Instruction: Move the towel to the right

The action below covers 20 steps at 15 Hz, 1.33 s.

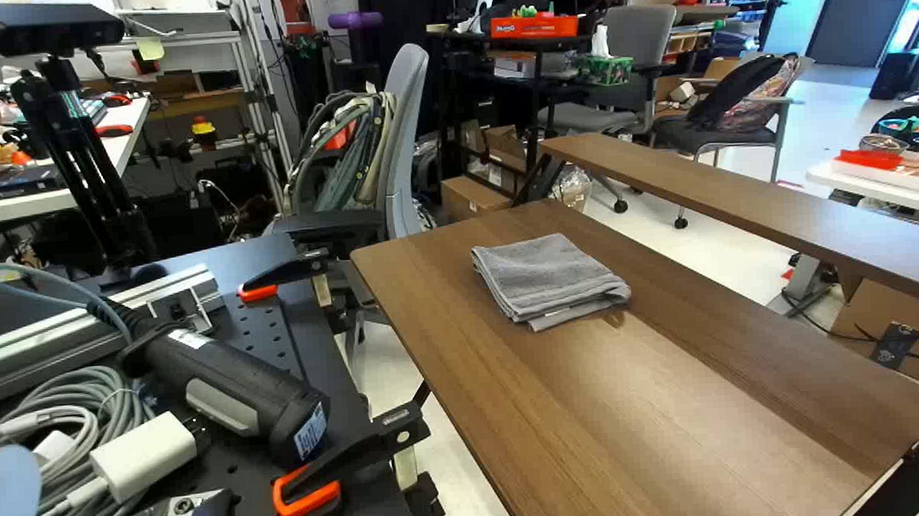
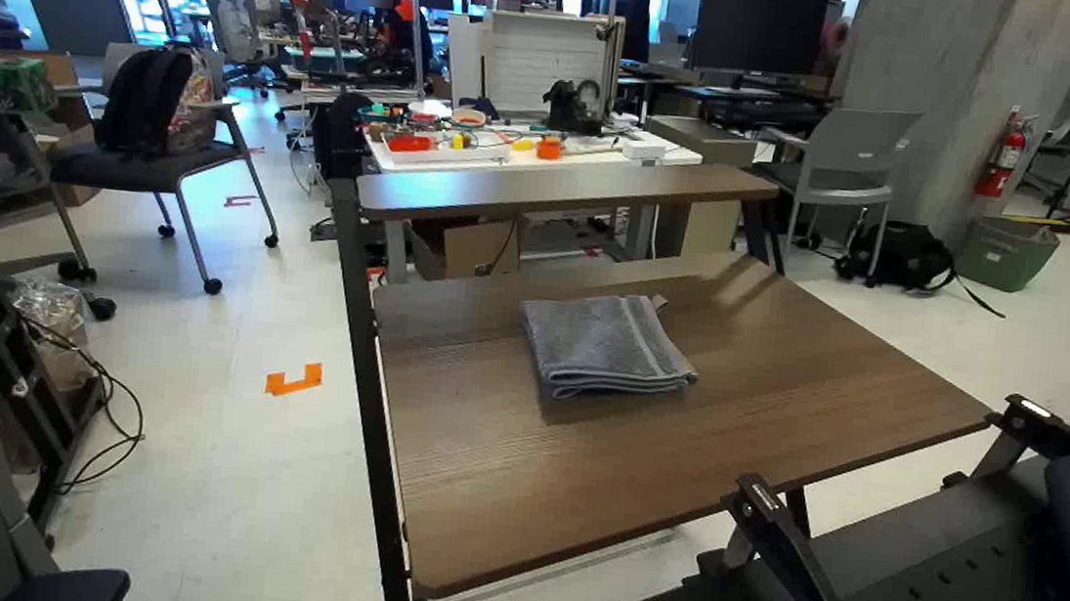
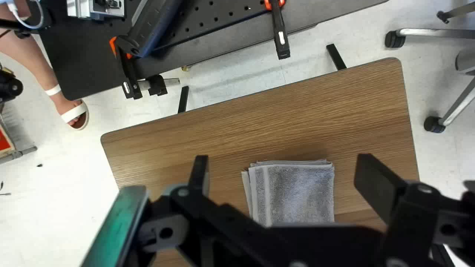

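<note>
Black, angular gripper (image 3: 285, 178) above the table (image 3: 297, 115), with jaws wide apart. Flat on the table's brown wood grain, inside its edges: towel (image 3: 300, 193) of nubby grey fabric, folded roughly square, with layered hems. Alongside the table, black perforated bench (image 2: 940, 575) with black-and-orange clamps (image 3: 280, 33) jutting toward it. Raised along the table's opposite side, long brown shelf (image 1: 739, 196); off one table end, grey chair (image 1: 404, 127).
</note>
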Each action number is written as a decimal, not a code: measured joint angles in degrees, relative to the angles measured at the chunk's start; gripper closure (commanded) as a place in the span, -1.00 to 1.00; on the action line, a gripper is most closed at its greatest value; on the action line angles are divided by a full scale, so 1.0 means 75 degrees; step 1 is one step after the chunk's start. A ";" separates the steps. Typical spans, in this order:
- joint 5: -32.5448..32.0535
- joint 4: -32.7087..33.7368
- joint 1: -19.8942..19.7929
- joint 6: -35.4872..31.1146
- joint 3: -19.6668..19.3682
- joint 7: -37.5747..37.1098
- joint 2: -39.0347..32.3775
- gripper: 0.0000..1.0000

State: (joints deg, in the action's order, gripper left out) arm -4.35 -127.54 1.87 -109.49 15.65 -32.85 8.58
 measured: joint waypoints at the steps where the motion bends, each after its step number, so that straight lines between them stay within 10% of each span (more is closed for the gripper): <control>1: 0.0000 0.0000 0.0000 0.0000 0.0000 0.0000 0.0000 -1.00; 20: 0.0407 0.0462 0.0115 -0.0776 -0.0250 -0.0154 -0.0752 -1.00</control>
State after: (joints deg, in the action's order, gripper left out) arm -1.30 -124.08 2.74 -115.31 13.77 -34.00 2.94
